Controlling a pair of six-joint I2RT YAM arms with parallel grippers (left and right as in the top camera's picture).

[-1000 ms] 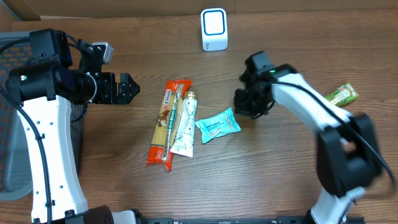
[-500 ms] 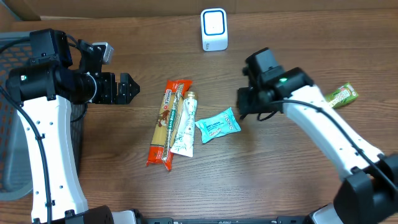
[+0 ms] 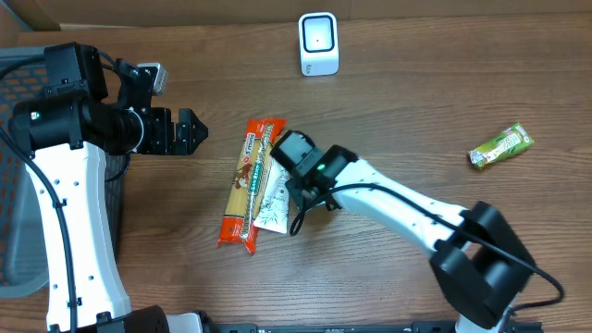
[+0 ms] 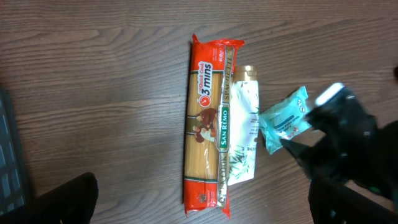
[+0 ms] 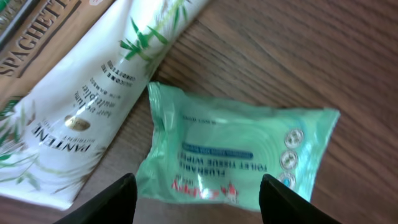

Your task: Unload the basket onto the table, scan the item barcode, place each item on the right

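The spaghetti packet lies alongside the Pantene tube, which touches its right side. The wipes pack sits just right of the tube. The scanner stands behind them, and a snack bar lies far right.

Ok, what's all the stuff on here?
spaghetti packet: one, red-orange, middle of the table
tube: one, white with green leaves, right beside the spaghetti packet
wipes pack: one, teal, beside the tube
snack bar: one, green, far right
white device: one, white, back edge
basket: one, dark mesh, left edge
table: one, brown wood
left gripper: one, black, open, left of the spaghetti packet
right gripper: one, black, open, over the wipes pack
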